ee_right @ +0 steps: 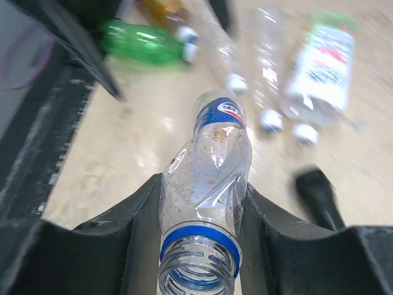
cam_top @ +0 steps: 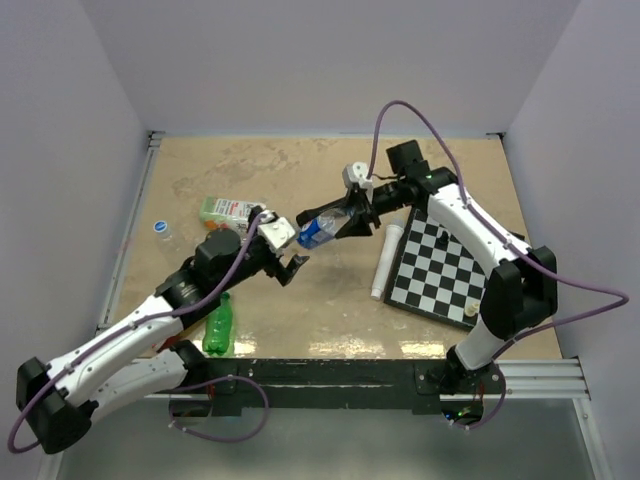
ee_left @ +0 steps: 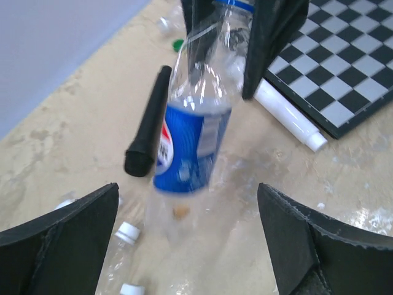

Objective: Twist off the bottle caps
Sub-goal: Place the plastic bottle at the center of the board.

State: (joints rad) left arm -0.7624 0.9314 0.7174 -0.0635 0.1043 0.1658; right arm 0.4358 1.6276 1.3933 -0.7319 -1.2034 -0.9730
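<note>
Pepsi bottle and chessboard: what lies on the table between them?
A white cylinder lies along the chessboard's edge facing the Pepsi bottle; top view shows it, left wrist view too.

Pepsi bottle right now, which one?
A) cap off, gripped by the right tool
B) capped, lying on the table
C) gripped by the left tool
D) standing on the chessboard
A: the right wrist view shows the Pepsi bottle with its bare threaded neck clamped in the right tool; the left tool stands open, clear of it.
</note>
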